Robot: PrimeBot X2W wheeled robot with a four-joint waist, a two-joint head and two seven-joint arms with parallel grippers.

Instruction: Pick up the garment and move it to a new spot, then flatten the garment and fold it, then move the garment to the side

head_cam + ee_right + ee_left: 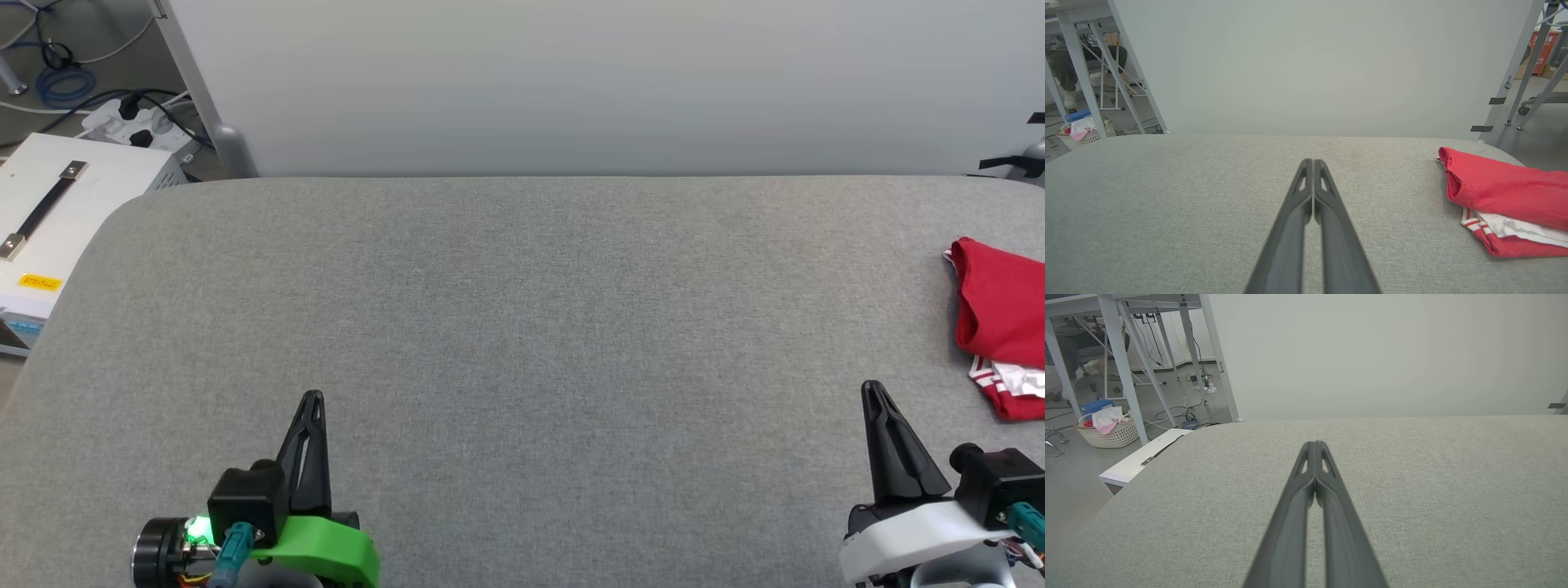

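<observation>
Left gripper [313, 398] and right gripper [872, 387] both closed, holding nothing.
They sit at 7 and 5 o'clock over the grey desk [522, 310]; the red garment [1000, 314] lies folded at 3 o'clock on the desk edge, apart from the right gripper.

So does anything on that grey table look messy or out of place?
Only mildly: the garment sits far off at the right edge of the table, roughly folded, with a white layer and striped trim poking out underneath. Nothing looks spilled or torn.
</observation>
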